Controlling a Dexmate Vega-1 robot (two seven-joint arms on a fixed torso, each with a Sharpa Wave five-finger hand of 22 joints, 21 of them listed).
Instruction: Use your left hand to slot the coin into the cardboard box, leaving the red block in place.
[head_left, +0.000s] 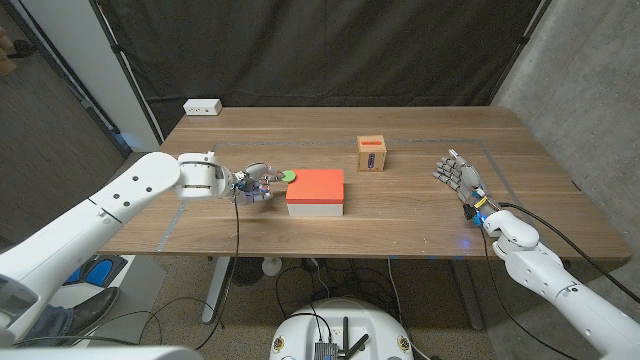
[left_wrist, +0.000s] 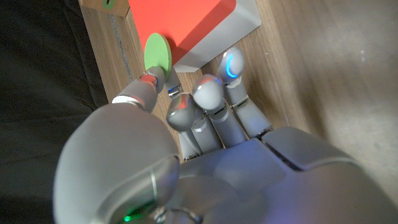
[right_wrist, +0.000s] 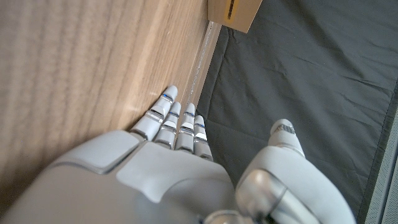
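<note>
Left robot hand (head_left: 256, 184) pinching green coin (head_left: 289, 176) | beside red block (head_left: 316, 186)

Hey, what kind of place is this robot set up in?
Probably a robotics lab or test bay: a wooden table on speckled grey floor, a black curtain hung behind it, and a grey concrete wall beside it.

We are seeing even, soft overhead light on table (head_left: 420, 215); shadows lying faint under red block (head_left: 315, 186). Head view staying sharp, edges bending slightly. Left hand (left_wrist: 205, 118) looming blurred near lens, blue glow showing on fingertip.
</note>
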